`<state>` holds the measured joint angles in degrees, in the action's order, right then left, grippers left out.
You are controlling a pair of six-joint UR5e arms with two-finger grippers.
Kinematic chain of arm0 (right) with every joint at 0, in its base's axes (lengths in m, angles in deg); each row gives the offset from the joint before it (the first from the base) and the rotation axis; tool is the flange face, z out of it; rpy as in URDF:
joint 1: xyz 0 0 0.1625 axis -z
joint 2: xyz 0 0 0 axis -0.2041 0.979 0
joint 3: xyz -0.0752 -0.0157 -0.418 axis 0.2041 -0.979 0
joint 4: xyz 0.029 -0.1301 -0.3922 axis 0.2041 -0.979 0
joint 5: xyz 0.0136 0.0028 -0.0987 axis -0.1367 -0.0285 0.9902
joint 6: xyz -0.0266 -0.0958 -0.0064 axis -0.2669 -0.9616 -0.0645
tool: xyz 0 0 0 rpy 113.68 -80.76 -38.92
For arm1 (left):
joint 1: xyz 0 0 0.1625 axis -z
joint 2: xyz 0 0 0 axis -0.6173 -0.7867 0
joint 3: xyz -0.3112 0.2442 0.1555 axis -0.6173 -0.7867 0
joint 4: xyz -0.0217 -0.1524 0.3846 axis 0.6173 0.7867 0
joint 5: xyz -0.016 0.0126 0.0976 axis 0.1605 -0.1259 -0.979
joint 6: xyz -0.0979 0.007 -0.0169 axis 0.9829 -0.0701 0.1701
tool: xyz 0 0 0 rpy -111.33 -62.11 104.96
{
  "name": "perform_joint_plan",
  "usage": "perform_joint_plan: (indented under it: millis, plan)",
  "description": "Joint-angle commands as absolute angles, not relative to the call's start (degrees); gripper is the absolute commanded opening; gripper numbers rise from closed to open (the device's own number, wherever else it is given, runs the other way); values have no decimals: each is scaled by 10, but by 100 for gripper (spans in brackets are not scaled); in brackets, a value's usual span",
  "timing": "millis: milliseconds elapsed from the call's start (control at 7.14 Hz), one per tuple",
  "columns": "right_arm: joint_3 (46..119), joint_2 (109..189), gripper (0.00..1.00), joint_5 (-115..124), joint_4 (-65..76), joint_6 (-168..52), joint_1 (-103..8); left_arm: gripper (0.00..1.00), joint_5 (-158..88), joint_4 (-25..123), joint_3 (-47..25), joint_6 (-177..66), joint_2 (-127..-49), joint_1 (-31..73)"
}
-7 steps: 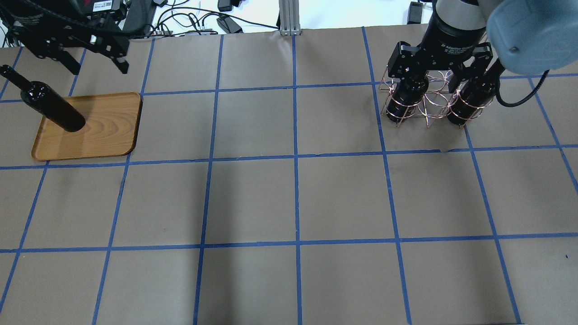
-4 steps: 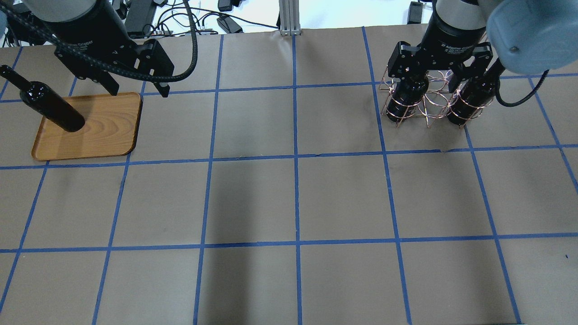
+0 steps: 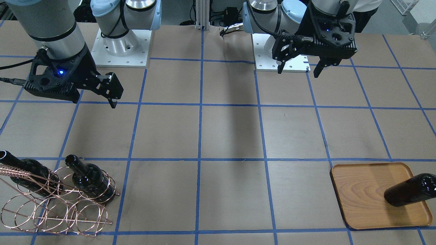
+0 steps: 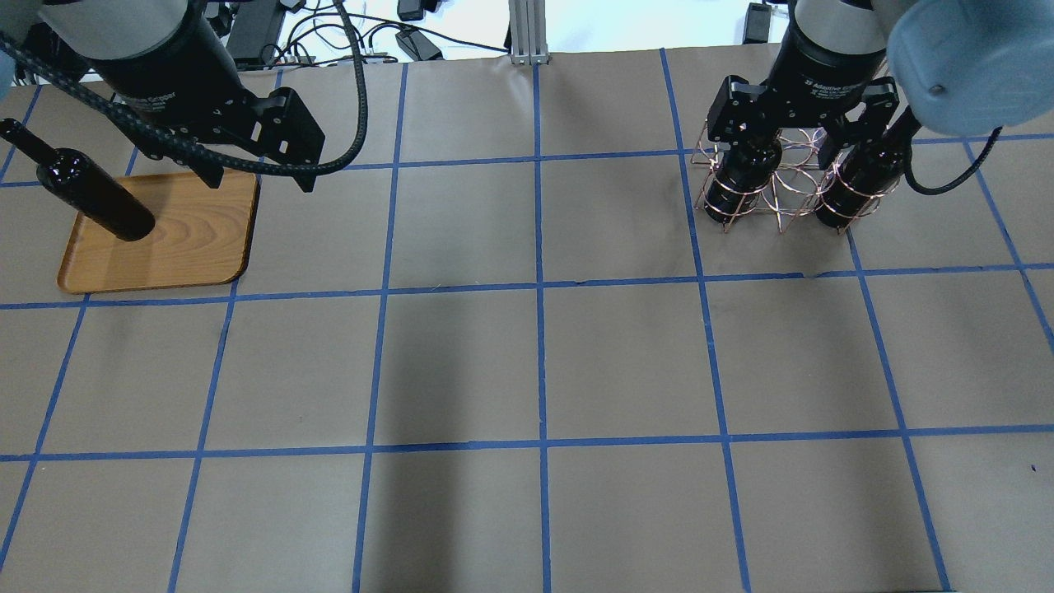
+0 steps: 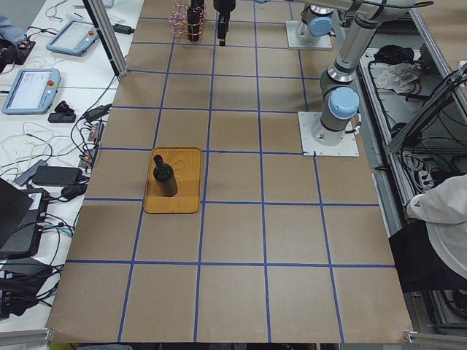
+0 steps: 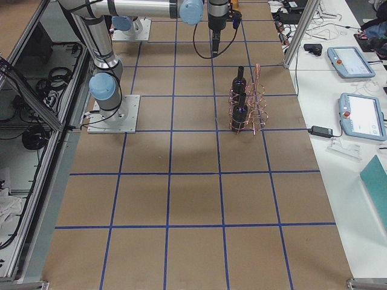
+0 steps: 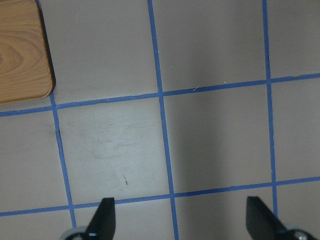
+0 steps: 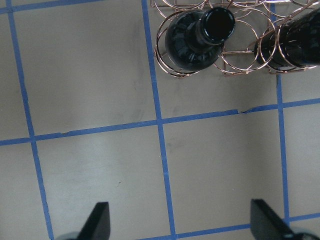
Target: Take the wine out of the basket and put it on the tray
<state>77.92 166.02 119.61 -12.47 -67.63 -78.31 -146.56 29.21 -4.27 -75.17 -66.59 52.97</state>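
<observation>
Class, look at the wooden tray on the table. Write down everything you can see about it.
The tray is a flat, light-brown wooden rectangle with rounded corners, a low raised rim and wavy grain. It lies level on the brown, blue-taped table, at the robot's left end. One dark wine bottle stands upright on it, off centre. Nothing else touches it. The open left gripper hangs above the table beside it, apart from it.

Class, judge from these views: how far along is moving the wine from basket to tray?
Done: one wine bottle stands on the tray. In hand: nothing; the left gripper and right gripper are open and empty. Left: two bottles wait in the basket.
</observation>
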Motion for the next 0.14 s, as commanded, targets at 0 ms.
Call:
perform_joint_plan:
  millis: [0]
  plan:
    - [779, 1660, 100, 1196, -124, -676, -783, 92, -1462, 292, -45, -753, -669, 528]
